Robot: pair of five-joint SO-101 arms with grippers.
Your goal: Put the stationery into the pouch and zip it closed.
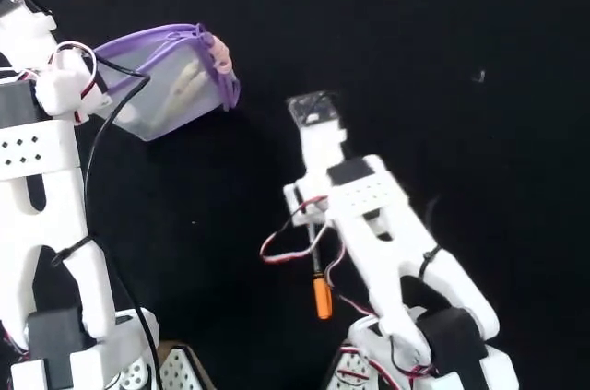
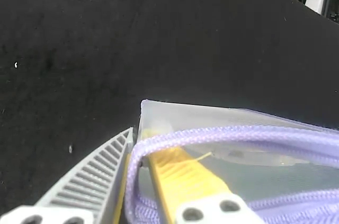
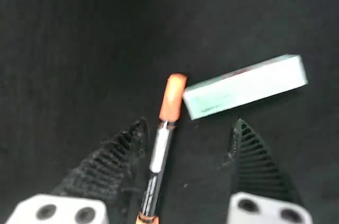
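Nearest the lens, found the left gripper (image 2: 136,152) with its ribbed grey and yellow fingers (image 2: 180,173) pinched shut on the purple zip edge of the pouch (image 2: 238,144). Saw that translucent pouch held up off the black table (image 1: 461,86), tilted, zip bands parted, pale shapes inside too blurred to name. Placed it well apart from the pen, beyond it and toward the left arm's side. Judged the pouch soft and floppy, likely to sag and fold anywhere away from the stiffer zip band, so best kept by that band.

Found the right gripper (image 3: 190,128) partly open, holding nothing, straddling the pen (image 3: 158,152). Saw the pen flat on the table between the fingertips, close beside one and clear of the other. Read its long axis as running along the gripper's reach, orange cap end pointing out past the fingertips. Noted a pale-green block (image 3: 243,86), probably an eraser, just beside that cap, lying crosswise to the pen. From the high view, put the pen under the right arm, lengthwise toward that arm's base.

Judged the pen light, stiff and smooth, a round barrel apt to roll or slip. Reckoned on pinching across the barrel near mid-length, on the silver-and-black section, not the cap.
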